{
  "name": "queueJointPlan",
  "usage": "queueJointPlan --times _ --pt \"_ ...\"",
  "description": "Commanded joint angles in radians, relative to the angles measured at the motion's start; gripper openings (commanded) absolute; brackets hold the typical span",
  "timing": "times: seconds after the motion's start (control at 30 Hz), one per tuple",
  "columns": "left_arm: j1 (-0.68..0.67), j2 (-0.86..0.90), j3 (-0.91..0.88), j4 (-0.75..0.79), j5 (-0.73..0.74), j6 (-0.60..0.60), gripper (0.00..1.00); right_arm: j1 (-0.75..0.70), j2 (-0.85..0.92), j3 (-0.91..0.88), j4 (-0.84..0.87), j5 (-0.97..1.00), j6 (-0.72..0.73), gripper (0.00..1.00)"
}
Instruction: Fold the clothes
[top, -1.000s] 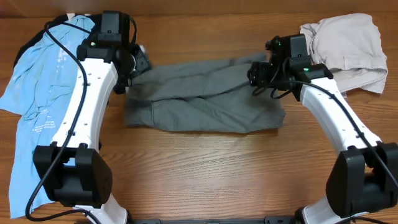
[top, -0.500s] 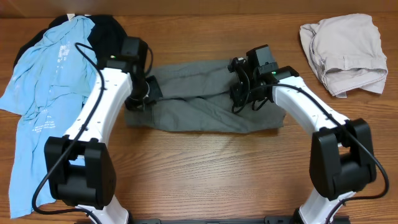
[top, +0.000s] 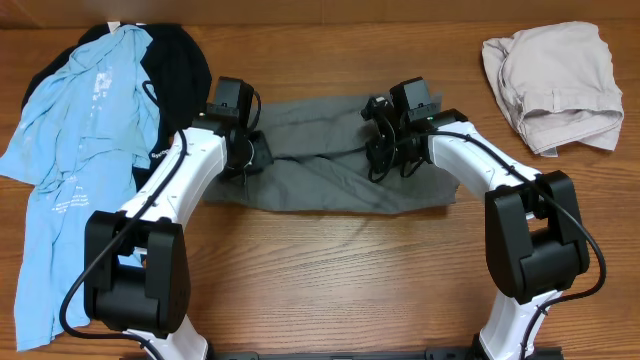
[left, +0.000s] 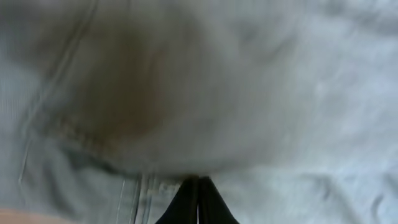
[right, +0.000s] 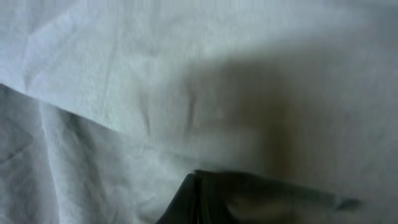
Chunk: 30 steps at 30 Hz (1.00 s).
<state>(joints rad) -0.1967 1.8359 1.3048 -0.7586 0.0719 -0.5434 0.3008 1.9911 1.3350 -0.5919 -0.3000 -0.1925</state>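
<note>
The grey-olive shorts (top: 320, 185) lie spread flat on the table (top: 330, 290), with the right claw down on them and the left still a little above. Most of the cloth stretches between the two claws and out towards the robot from them.

The left claw (top: 254, 158) hovers just over the shorts near one end, and the right claw (top: 382, 158) sits on a raised ridge of cloth towards the other end. Each wrist view is filled with blurred grey fabric right beneath the claw. The left claw's fingers (left: 186, 208) are drawn together, with only a hairline between them. The right claw's fingers (right: 183, 202) look closed the same way, under a fold that drapes across just ahead of them. Whether either claw has cloth pinched inside cannot be told.

Two claws spaced along the same long edge suggest a paired hold, so that the edge can be carried over evenly. One grip alone would likely drag the cloth askew.

The other clothes lie apart, probably awaiting their turn. The light blue shirt (top: 70, 130) and black shirt (top: 175, 60) are beyond the left claw's outer side. The beige shorts (top: 555, 85) are well off past the right claw.
</note>
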Motion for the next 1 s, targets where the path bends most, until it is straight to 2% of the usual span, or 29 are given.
queueJointPlan --times 0.0,0.27,0.4,0.6,0.73,0.8,0.87,0.9,0.97 --pt "-0.002 0.007 -0.035 0.084 -0.055 0.005 0.04 0.000 0.003 0.012 0.029 -0.009 -0.010 0.04" --pt "0.001 0.131 -0.035 0.282 -0.082 0.004 0.04 -0.001 0.003 0.013 0.134 0.005 0.010 0.04" --pt "0.013 0.142 -0.031 0.435 -0.080 -0.024 0.04 -0.002 0.003 0.013 0.193 0.022 0.021 0.04" --pt "0.014 0.142 -0.028 0.630 -0.108 -0.065 0.05 -0.013 0.003 0.013 0.380 0.056 0.107 0.04" --pt "0.019 0.142 -0.025 0.687 -0.121 -0.088 0.11 -0.026 0.003 0.027 0.400 0.063 0.146 0.05" --pt "0.026 0.140 -0.011 0.666 -0.095 -0.080 0.11 -0.040 -0.004 0.059 0.346 0.062 0.176 0.06" --pt "0.038 0.138 0.021 0.595 -0.055 -0.064 0.09 -0.052 -0.021 0.097 0.269 0.059 0.198 0.12" --pt "0.046 0.137 0.046 0.541 -0.032 -0.050 0.08 -0.059 -0.033 0.125 0.212 0.051 0.198 0.20" --pt "0.063 0.133 0.126 0.373 0.013 0.004 0.07 -0.075 -0.066 0.203 0.055 0.044 0.198 0.48"
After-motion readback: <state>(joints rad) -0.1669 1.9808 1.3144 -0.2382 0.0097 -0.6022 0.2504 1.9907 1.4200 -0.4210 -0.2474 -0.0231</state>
